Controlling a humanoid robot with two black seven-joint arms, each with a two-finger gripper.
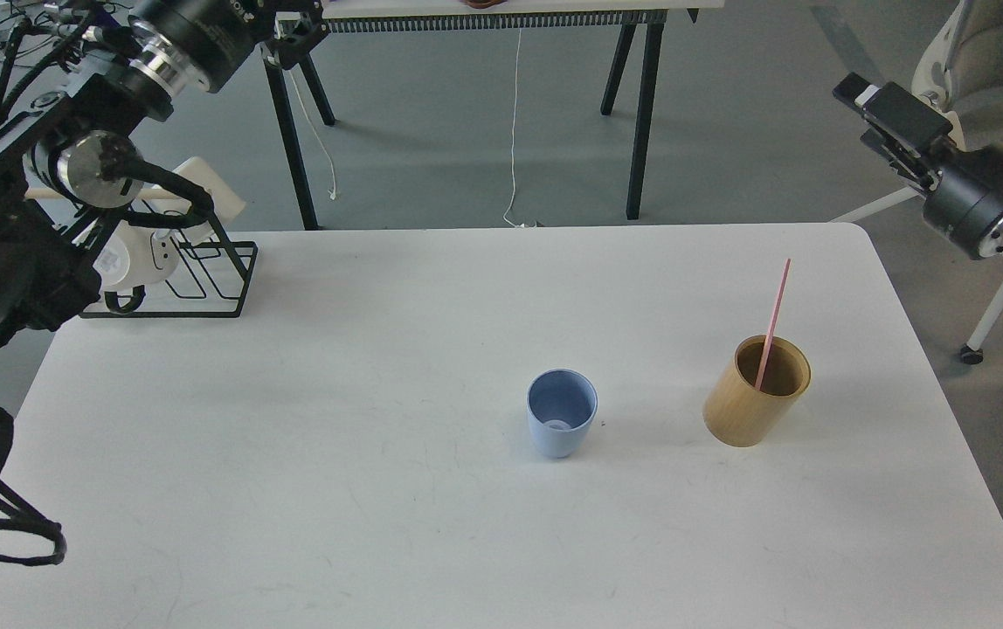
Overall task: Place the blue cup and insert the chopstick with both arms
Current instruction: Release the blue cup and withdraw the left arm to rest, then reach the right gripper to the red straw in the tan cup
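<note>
The blue cup stands upright on the white table, a little right of the middle, and the pink-red chopstick leans inside the tan cylindrical holder near it on the right. The left gripper is high at the top left, above the black rack with a white mug, and I cannot tell if its fingers are spread. The right gripper hangs beyond the table's right edge, holding nothing, its finger position also unclear.

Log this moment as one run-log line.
blue cup: upright, empty | chopstick: in tan holder | left gripper: raised | right gripper: raised
</note>
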